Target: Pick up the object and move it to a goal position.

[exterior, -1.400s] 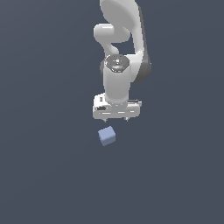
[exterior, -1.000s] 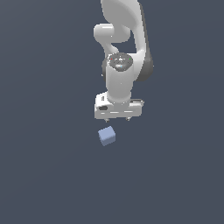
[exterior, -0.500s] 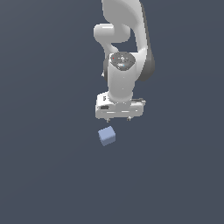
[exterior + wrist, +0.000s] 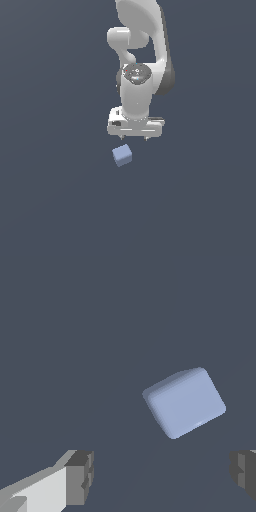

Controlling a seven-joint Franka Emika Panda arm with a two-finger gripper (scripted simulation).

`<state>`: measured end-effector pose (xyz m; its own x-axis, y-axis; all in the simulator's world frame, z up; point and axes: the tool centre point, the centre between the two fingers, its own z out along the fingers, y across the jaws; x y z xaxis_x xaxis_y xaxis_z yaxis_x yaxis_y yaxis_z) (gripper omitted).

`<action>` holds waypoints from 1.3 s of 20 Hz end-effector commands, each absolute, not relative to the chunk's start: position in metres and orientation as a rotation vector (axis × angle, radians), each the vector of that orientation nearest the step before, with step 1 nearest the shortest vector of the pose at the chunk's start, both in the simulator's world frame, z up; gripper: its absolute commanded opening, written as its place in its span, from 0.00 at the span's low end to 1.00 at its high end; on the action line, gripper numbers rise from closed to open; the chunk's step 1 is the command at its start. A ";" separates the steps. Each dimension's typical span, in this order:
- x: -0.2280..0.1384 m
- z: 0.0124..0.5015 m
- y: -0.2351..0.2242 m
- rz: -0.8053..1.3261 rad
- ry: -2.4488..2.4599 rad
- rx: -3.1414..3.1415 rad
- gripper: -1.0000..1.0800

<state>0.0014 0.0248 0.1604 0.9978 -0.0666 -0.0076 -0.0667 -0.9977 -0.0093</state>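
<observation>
One cube [image 4: 122, 155] on the worktop [image 4: 55, 200] in the exterior view, just below the hand [image 4: 134, 137] and offset toward the exterior view's left. Hand is spread wide, holding nothing. Versus 1.4 s ago the arm has drifted slightly right and down; cube hasn't moved.

Wrist view: cube [image 4: 184, 402] sits rotated relative to the fingers [image 4: 80, 477], not centred between them. Risk: descending without realigning yaw and lateral offset, a fingertip lands on an edge and knocks it away.

Matte, smooth periwinkle cube [image 4: 184, 402]; glossy white arm [image 4: 139, 60].
</observation>
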 end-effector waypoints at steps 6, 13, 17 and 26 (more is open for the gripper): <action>0.005 0.149 0.016 0.016 0.422 -3.100 0.96; 0.009 0.137 0.006 0.018 0.755 -3.037 0.96; 0.012 0.131 0.000 0.018 0.942 -2.985 0.96; 0.016 0.117 -0.013 0.013 1.345 -2.832 0.96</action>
<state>0.0155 -0.0108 0.1190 0.6677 -0.7444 -0.0114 -0.7444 -0.6677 -0.0028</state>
